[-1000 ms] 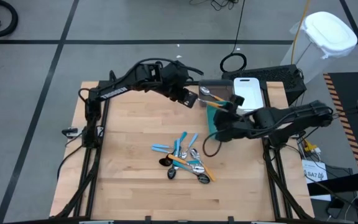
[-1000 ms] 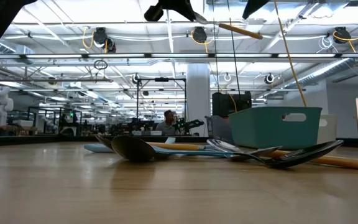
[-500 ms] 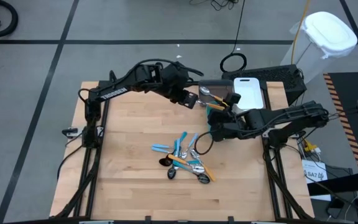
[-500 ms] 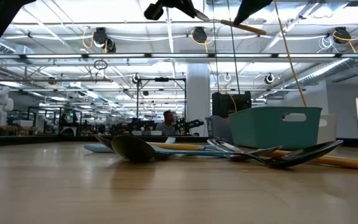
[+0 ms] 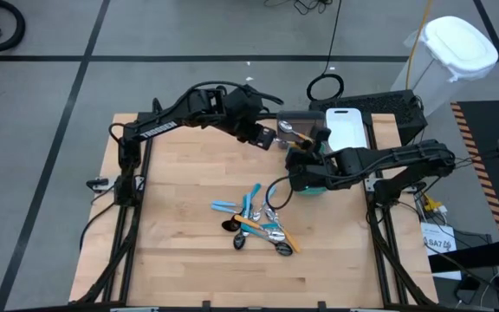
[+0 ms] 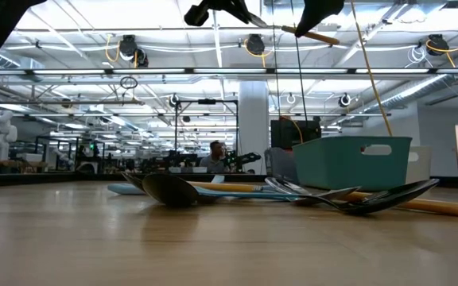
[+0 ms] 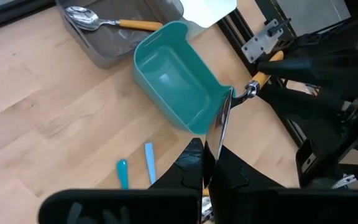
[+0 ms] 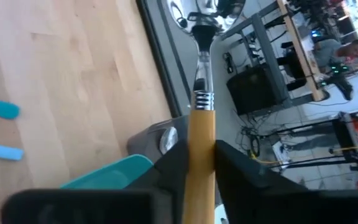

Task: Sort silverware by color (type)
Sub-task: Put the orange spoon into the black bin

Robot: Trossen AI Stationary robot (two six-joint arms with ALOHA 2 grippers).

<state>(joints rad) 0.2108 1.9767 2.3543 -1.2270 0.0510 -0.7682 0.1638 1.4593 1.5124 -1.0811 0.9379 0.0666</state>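
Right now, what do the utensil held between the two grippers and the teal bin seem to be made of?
The held utensil looks like polished metal at its head and neck, which mirror the room, with a matte orange handle, perhaps wood or plastic. The teal bin appears to be moulded plastic: even colour, smooth rounded walls, soft sheen.

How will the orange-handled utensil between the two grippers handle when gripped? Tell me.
Likely stiff: the orange-handled utensil spans straight between the left gripper and right gripper without sagging. Its smooth round handle may slip or twist in the fingers. Probably light, being slim.
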